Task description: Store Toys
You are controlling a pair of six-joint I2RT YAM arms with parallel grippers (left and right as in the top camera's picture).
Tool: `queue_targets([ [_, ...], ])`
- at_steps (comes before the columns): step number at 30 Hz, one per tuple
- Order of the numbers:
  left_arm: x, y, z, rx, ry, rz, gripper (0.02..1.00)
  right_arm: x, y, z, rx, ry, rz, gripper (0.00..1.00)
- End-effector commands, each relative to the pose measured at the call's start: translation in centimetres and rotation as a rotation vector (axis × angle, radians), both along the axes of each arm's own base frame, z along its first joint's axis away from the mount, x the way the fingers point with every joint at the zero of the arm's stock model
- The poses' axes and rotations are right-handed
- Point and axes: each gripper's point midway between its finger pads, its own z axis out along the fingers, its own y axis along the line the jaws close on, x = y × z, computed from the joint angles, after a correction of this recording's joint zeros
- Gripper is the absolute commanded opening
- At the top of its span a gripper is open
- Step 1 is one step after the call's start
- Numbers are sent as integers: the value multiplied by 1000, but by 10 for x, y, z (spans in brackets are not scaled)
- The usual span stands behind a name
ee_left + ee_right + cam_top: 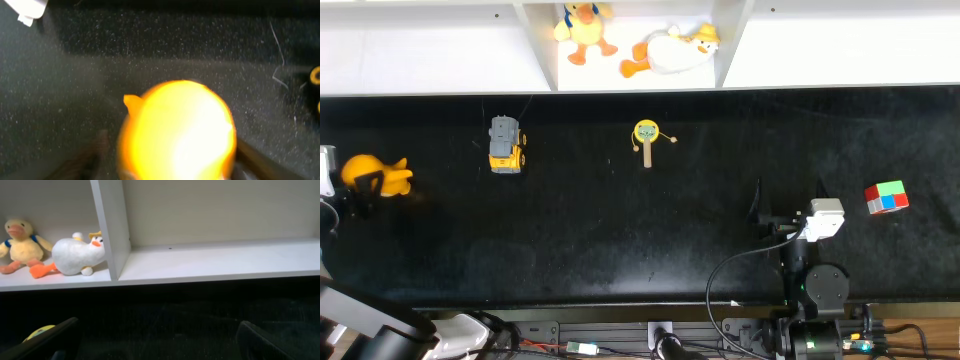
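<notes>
An orange rounded toy (378,175) sits at the far left of the black table, and my left gripper (358,195) is closing on it. In the left wrist view the orange toy (180,135) sits between the two dark fingers (95,155). My right gripper (788,208) stands open with nothing in it at the right of the table, facing the shelf. A grey and yellow toy truck (505,145), a small rattle drum (646,135) and a coloured cube (886,197) lie on the table. The rattle drum (37,330) shows beside one right finger.
A white shelf unit (440,50) runs along the table's far edge. Its middle compartment holds a yellow duck plush (585,25) and a white goose plush (670,50). The compartment right of the divider (112,230) is bare. Cables lie along the near edge.
</notes>
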Motion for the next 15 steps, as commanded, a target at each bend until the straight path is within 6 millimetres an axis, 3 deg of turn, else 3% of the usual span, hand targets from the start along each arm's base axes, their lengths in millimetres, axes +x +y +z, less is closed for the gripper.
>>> queue_targets([
  [1, 4, 4, 6, 8, -9, 3, 487, 0, -2, -4, 3, 2, -13, 996],
  [3, 5, 3, 6, 5, -7, 1, 336, 0, -2, -4, 3, 2, -13, 996],
  [7, 5, 1, 7, -18, -10, 14, 202, 0, -2, -4, 3, 2, -13, 996],
  [10, 4, -1, 17, -31, -21, 40, 159, 0, -2, -4, 3, 2, -13, 996],
  [15, 7, -11, 49, -8, -75, 59, 152, 0, -2, -4, 3, 2, -13, 996],
])
